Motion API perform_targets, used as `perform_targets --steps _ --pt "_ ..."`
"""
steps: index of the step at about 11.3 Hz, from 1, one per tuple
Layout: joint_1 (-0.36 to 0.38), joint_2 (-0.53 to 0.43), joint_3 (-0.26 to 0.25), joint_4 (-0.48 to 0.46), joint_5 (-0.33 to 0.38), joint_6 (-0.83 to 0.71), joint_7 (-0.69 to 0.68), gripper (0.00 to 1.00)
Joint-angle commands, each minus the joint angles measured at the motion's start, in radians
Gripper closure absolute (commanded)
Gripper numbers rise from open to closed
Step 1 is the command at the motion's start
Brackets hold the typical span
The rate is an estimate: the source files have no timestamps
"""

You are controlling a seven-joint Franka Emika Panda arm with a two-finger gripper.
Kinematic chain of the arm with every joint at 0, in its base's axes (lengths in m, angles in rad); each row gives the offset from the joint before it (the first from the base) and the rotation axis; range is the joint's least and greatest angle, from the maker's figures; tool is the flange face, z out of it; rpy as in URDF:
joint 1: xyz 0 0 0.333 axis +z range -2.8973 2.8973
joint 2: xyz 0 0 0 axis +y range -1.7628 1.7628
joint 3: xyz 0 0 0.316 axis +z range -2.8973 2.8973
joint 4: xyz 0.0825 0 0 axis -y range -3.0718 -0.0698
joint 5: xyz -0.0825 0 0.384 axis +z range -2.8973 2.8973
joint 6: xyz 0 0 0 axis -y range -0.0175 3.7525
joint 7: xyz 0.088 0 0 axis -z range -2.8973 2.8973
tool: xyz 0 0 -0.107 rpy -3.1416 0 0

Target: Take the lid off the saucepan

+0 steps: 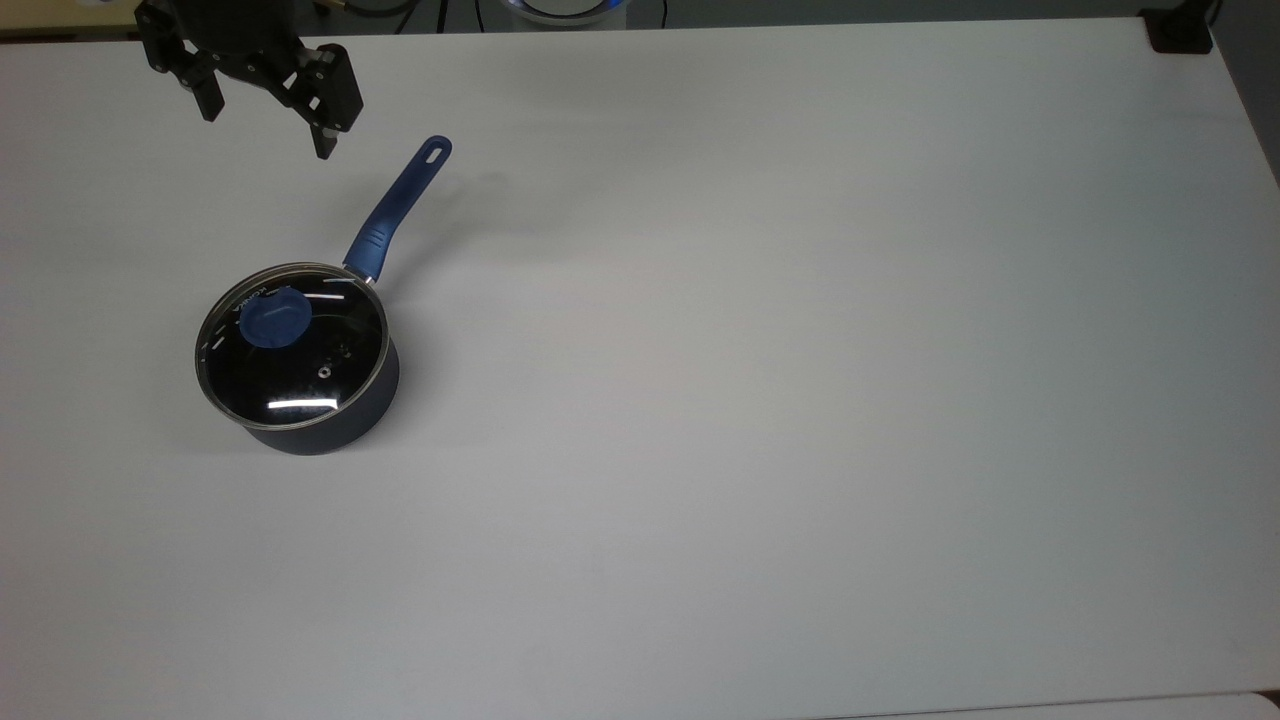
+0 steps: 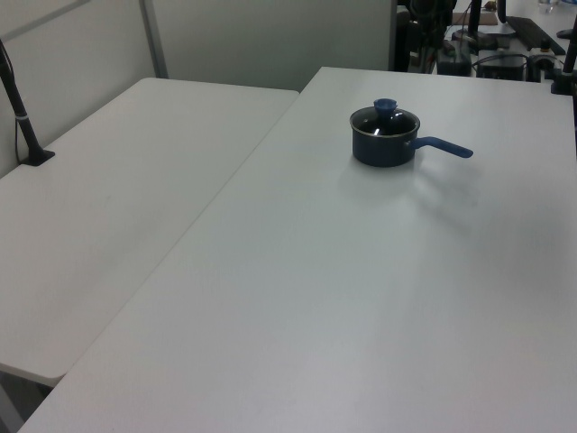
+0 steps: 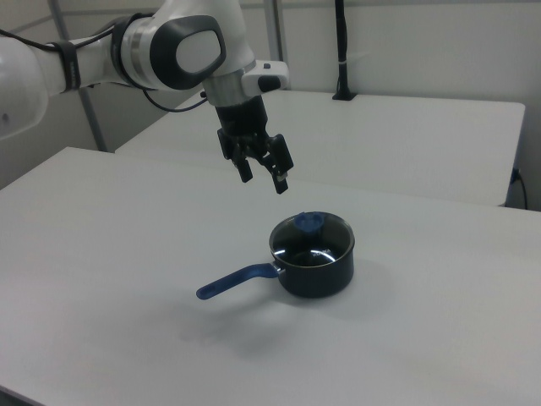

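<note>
Near table's far-left corner in top view: gripper [image 1: 268,128] open, empty, raised; lid's blue knob [image 1: 275,319] below toward near edge, saucepan [image 1: 330,420] handle [image 1: 398,207] pointing at far edge.

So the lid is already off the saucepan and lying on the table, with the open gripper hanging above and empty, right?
Not quite: the lid is on the saucepan, as the top view shows. The rest holds: the gripper hangs open and empty above it in the right view.
</note>
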State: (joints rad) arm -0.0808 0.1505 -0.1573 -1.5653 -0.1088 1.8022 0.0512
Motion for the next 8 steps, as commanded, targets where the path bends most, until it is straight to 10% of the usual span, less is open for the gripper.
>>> perform_targets --steps 1,8 --pt "0.003 -0.014 0.002 -0.019 0.000 0.011 -0.004 0.00" --pt "-0.014 -0.008 0.001 0.001 0.006 0.008 -0.037 0.00"
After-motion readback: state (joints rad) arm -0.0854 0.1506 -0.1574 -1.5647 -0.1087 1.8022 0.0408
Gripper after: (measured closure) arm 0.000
